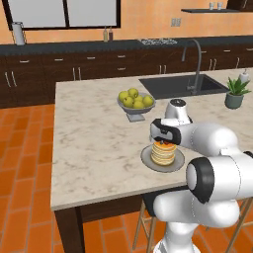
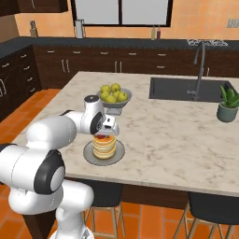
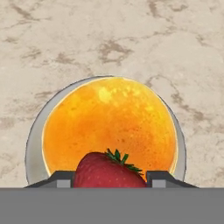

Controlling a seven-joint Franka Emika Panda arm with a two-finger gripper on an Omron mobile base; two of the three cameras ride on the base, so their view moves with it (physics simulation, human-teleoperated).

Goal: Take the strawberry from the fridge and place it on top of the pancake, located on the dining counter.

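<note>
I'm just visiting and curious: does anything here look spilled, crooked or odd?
Nothing stands out. The pancake stack sits centred on its plate, the apples rest in their bowl, and the strawberry lies between the pincer tips over the stack. Nothing is spilled on the dining counter.

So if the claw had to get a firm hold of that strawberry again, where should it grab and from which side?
Probably across the strawberry's broad red middle, coming straight down from above. It lies on its side on the pancake, leafy cap pointing sideways, so its rounded flanks face the claw fingers, which already stand either side of it.
</note>
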